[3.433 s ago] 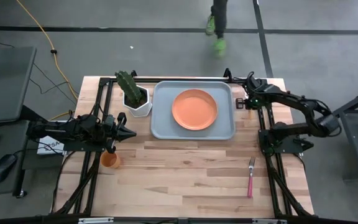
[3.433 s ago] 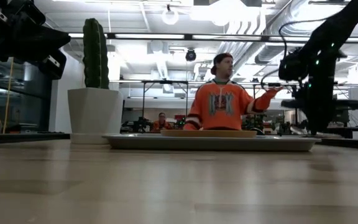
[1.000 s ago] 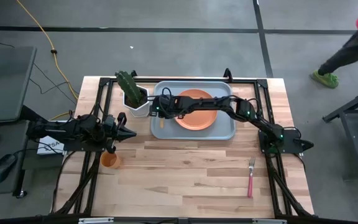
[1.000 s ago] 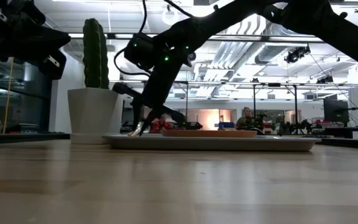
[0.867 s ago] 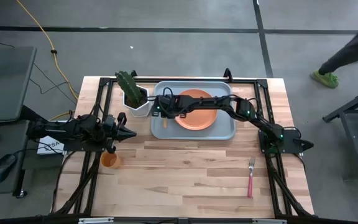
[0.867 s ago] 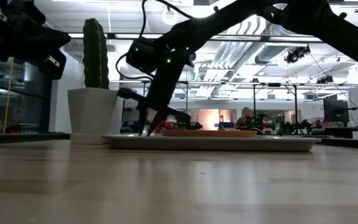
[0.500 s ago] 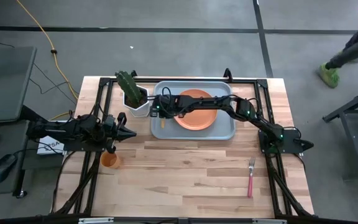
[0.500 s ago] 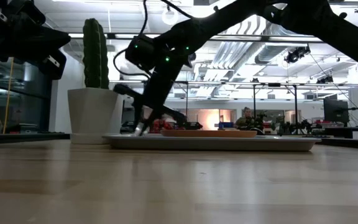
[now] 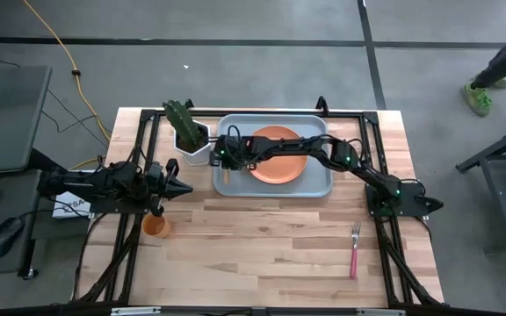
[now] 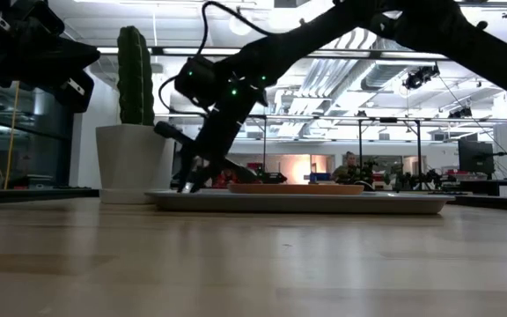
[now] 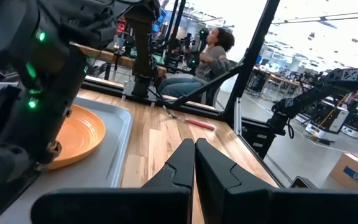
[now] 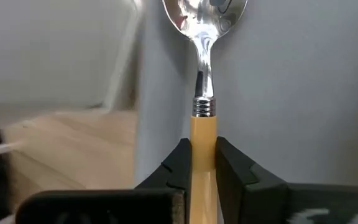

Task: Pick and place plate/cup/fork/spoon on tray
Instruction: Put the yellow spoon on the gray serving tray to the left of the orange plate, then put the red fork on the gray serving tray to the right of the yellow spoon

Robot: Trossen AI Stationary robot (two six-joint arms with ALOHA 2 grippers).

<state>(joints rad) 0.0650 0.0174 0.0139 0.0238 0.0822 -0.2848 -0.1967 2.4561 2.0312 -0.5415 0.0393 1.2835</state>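
Observation:
My right gripper [image 9: 226, 163] reaches across the tray [image 9: 319, 186] to its left end and is shut on the spoon [image 12: 204, 74], silver bowl [image 12: 204, 15] ahead of the fingers, low over the tray floor. The orange plate [image 9: 279, 156] lies on the tray. The orange cup [image 9: 155, 226] stands on the table by my left gripper [image 9: 184, 187], which is shut and empty. The pink-handled fork [image 9: 355, 250] lies on the table near the right front. My right gripper pinches the spoon's orange-yellow handle [image 12: 204, 140] between its two fingers [image 12: 178, 165], a little behind the metal collar. The fingers slant down toward the tray's left end [image 10: 187, 183] and lie along the spoon. Whether the bowl touches the tray floor I cannot tell.
A white pot with a green cactus [image 9: 189, 134] stands just left of the tray, close to my right gripper. Bare wood lies between the tray and the near edge. People show in the room behind and a person's foot [image 9: 480, 96] beside the table.
My right gripper has moved across from the table's right side to low over the tray's left end with the spoon. It stays shut on the spoon.

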